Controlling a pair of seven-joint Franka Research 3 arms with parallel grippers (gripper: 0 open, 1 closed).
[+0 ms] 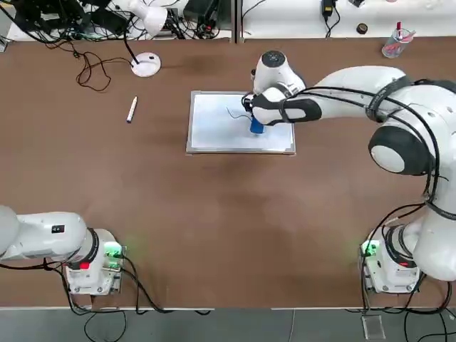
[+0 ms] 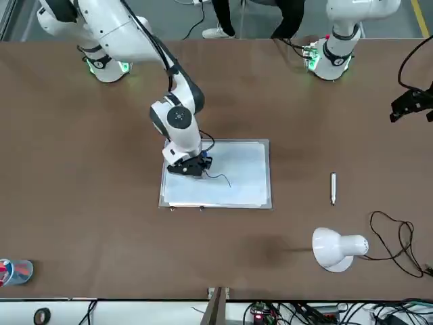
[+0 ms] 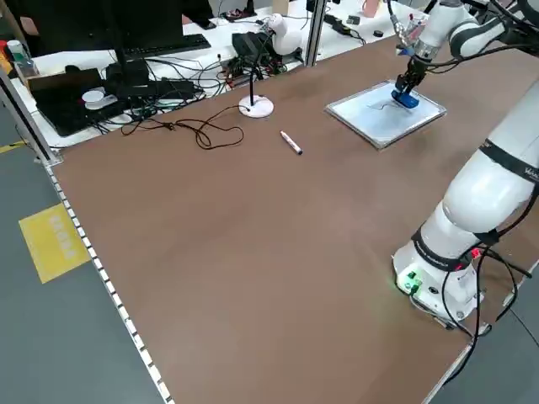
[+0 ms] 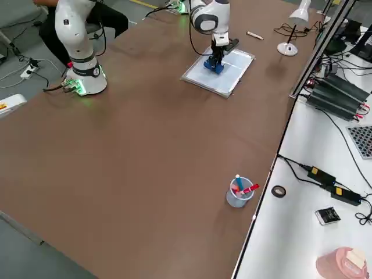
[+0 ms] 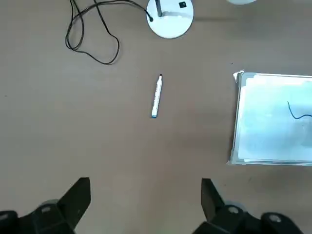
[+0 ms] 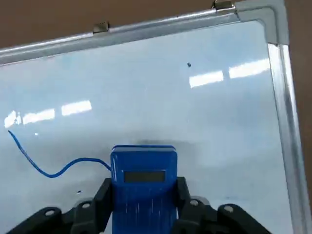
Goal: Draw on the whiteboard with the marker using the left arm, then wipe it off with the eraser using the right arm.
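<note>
Clamping the blue eraser [image 6: 143,183] btwn its fingers, the right end effector [image 1: 258,120] holds it on the whiteboard [image 1: 214,125], w/ the drawn blue line [image 6: 48,165] starting right at the eraser's edge and trailing off sideways across the board toward the marker's side, so the wipe has to run along that line. The left end effector [image 5: 141,204] hangs released, nothing in it, back near its own base; the marker [image 1: 132,109] lies on the counter [image 1: 228,228] well off the board's left side, long axis roughly parallel to the board's short edge. Count: 1 whiteboard, 1 eraser, several markers, 2 arms; right arm is the one at the board.
</note>
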